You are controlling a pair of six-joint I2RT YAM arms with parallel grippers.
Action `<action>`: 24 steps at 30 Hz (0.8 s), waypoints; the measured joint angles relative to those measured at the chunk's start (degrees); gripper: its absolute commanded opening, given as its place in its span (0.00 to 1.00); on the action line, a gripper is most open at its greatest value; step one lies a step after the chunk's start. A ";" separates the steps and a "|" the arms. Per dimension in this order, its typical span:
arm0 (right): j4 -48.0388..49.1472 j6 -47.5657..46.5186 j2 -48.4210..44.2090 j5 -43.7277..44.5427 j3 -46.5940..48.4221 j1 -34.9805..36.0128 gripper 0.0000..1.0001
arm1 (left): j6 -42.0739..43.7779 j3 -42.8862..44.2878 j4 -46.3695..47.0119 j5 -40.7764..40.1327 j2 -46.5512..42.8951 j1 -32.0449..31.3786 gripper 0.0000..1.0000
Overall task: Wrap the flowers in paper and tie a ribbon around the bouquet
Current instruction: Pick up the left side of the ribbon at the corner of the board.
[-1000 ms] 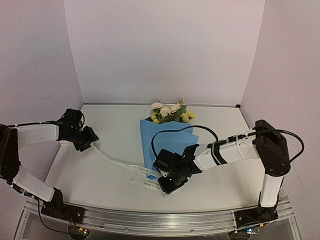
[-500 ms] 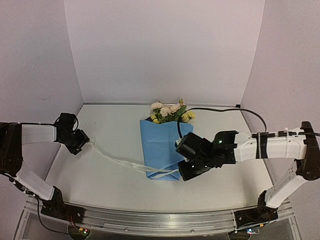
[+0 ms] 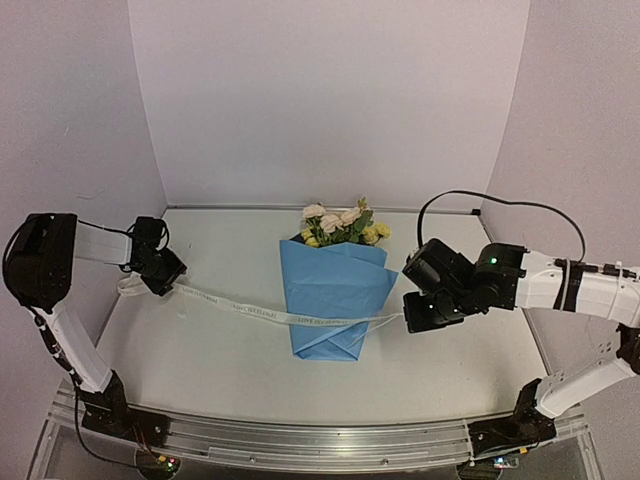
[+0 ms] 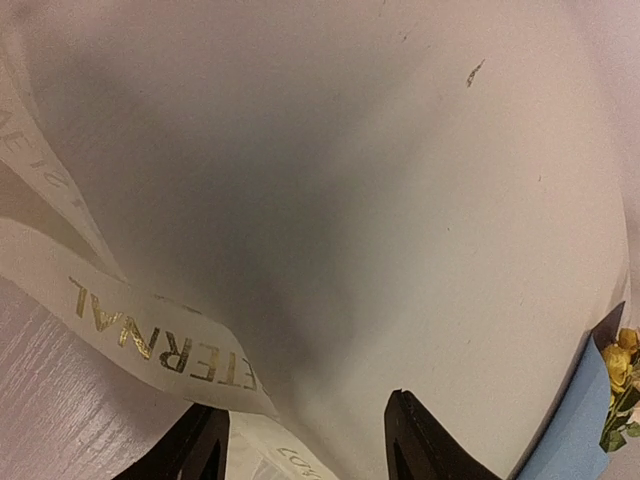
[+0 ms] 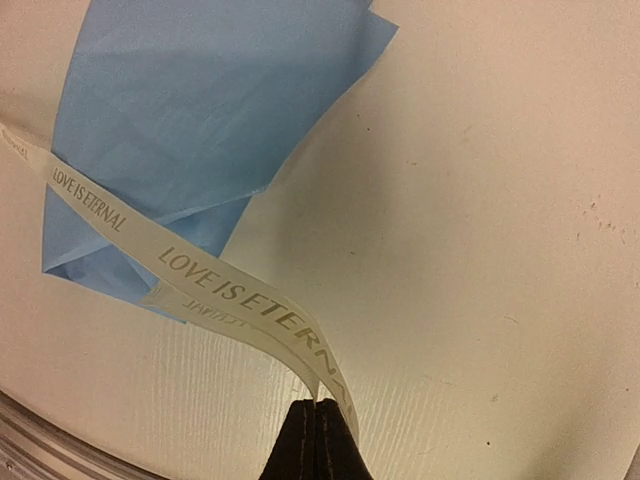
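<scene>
Nearest the bases: the narrow folded end of the bouquet [image 3: 330, 262], pointing toward the arms. Long axis near to far, tip close, blooms away.

Just beyond that tip, crossed over the light blue paper [image 3: 340, 292] by the ribbon [image 3: 238, 308]. Laid left to right, at right angles to the cone's axis, over its lower part. On top of the paper rather than under it, so not yet passed round.

To the right, level with that crossing: the right gripper [image 3: 418, 318], jaws pressed fully together on the ribbon's end. In the right wrist view, lettered tape running straight out of the closed tips toward the blue sheet. Just beside the cone's right edge, so the nearer of the 2 arms.

To the left, well apart from the cone and a little farther back: the left gripper [image 3: 160, 272]. In the left wrist view, 2 fingertips apart with lettered ribbon [image 4: 350, 200] between them. Ribbon draped against the left finger, not pinched as far as can be told. Jaws parted, then.

Farthest: the flowers [image 3: 340, 225], yellow and pink-cream, at the cone's wide mouth near the back wall.

Judged from this: wrapping done, tying barely begun. Next likely to need 1 end passed beneath the cone's narrow part. Easiest from the right, given closeness and a firm pinch. Risk of dragging the light cone sideways if pulled taut.
</scene>
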 measured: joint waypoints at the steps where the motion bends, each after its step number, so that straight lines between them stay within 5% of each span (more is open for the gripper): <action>1: -0.32 -0.03 -0.39 0.11 0.00 -0.36 0.00 | -0.15 0.31 0.13 -0.01 0.50 0.00 0.54; 16: -8.92 -0.27 -6.15 6.54 1.39 -11.34 0.00 | -0.91 0.58 -1.98 -7.46 1.26 1.66 0.49; 24: -11.65 -0.68 -8.65 8.42 3.95 -15.60 0.00 | 0.32 1.73 -1.98 -8.30 3.13 6.75 0.33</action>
